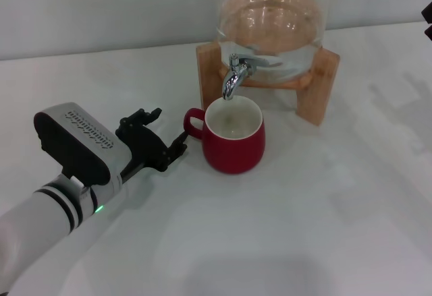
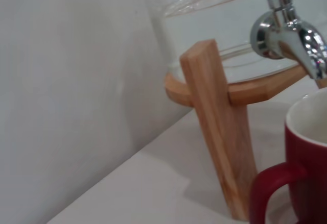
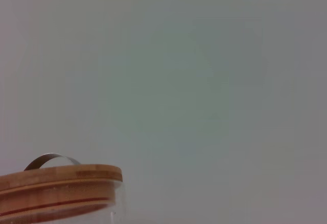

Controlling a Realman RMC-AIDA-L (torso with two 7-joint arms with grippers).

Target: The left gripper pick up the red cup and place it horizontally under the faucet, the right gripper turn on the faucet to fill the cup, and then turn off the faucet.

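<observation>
Sitting low at the left, the left gripper (image 1: pixel 160 139) hangs spread and empty, its claw tips just beside the red cup's handle. Centre, the red cup (image 1: pixel 234 136) stands upright beneath the faucet (image 1: pixel 236 73), apparently dry inside. Placement looks done; pouring remains. Right gripper barely shows at the right edge.

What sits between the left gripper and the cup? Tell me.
Nothing but bare table. In the head view the left gripper is open just beside the handle of the red cup, not touching it.

White table (image 1: pixel 304 228), plain grey wall (image 1: pixel 101 6)
</observation>
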